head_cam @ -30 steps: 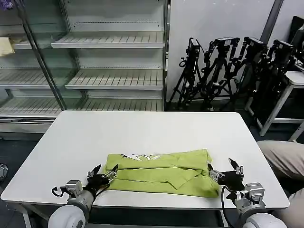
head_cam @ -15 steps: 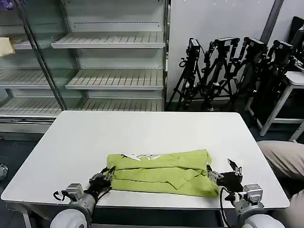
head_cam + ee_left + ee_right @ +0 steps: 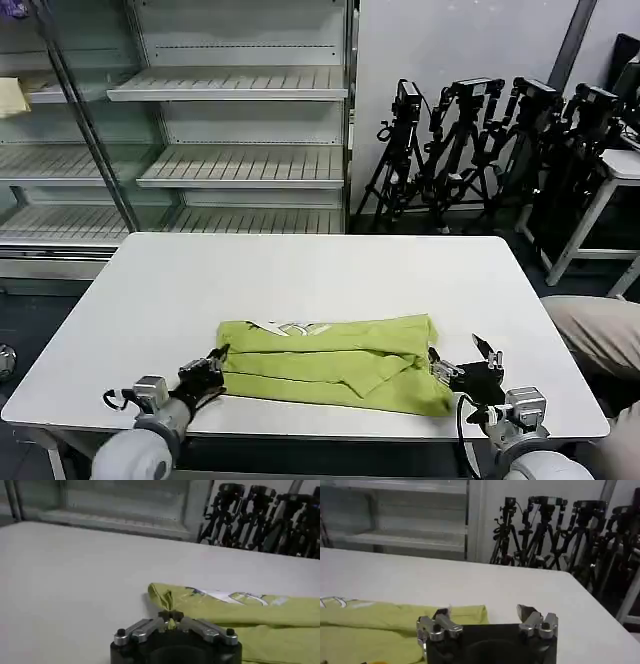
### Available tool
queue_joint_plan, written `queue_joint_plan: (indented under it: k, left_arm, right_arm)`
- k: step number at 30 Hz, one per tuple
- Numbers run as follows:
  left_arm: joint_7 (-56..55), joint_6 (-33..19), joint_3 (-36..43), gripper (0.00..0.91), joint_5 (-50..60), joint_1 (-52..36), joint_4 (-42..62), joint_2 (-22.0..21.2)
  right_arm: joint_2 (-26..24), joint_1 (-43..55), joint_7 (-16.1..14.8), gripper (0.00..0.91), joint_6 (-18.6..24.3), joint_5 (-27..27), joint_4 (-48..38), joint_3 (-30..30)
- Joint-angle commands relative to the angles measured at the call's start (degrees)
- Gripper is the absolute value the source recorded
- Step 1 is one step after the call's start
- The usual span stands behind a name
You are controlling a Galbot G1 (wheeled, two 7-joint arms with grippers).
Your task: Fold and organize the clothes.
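1. The left gripper [image 3: 208, 369] sits low in the lower left of the head view, at the left end of the lime-green T-shirt [image 3: 335, 362]. In the left wrist view its fingers [image 3: 171, 615] are pinched together on a puckered bit of the green cloth [image 3: 165, 599], so it holds the shirt's corner.

2. The right gripper [image 3: 462, 366] is in the lower right of the head view, just beside the shirt's right end. Its fingers [image 3: 526, 613] stand wide apart in the right wrist view, one by the cloth's edge and one over bare table, and they hold nothing.

3. The T-shirt lies as a long band across the lower middle of the white table [image 3: 300, 275], near the front edge, with part of a white printed design showing along its far side.

4. The step in hand appears to be sliding the shirt to the left by its left end. To do it well, the right gripper should probably stay open and off the cloth, so that the shirt slides freely and the band does not twist.

5. Beyond the shirt the tabletop offers room to lay a fold. Shelving [image 3: 240, 150] stands behind at the upper left and a cluster of tripods [image 3: 500, 150] at the upper right, both well apart from the work. A person's knee [image 3: 595, 335] shows at the right edge, near the table corner but apart from the shirt.
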Motion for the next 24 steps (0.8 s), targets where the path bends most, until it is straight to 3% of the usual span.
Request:
queue_joint_plan:
  k: [1,9,12,14,20,24]
  left_arm:
    - [5.18,0.77,-11.01,0.010,3.05,-1.12,2.03,12.84]
    - [9.22,-1.33,-23.36,0.020,4.42,4.18,6.04,26.29]
    - [9.53,-2.56,-23.85,0.020,4.87,3.97,6.21,27.58]
    - [9.28,-2.42,-23.15,0.020,4.23,2.83,4.62,26.94]
    - [9.11,-0.41,-15.48,0.020,4.05,3.23,-9.08,18.79]
    - [8.47,-1.25,-4.68,0.020,7.52,2.73,-14.38,13.67]
  right_arm:
    - [-0.02,0.03,-0.03,0.907,0.07,-0.04,-0.11,-0.16]
    - [0.66,2.02,-0.21,0.907,0.22,-0.05,-0.92,-1.14]
    - [0.73,2.71,-0.21,0.907,0.26,-0.06,-1.17,-1.18]
    - [0.80,2.95,-0.19,0.907,0.24,-0.12,-1.18,-1.07]
    - [0.59,2.28,-0.28,0.907,0.21,-0.14,-0.97,0.21]
    - [0.73,1.65,-0.33,0.907,0.21,-0.11,-0.71,0.99]
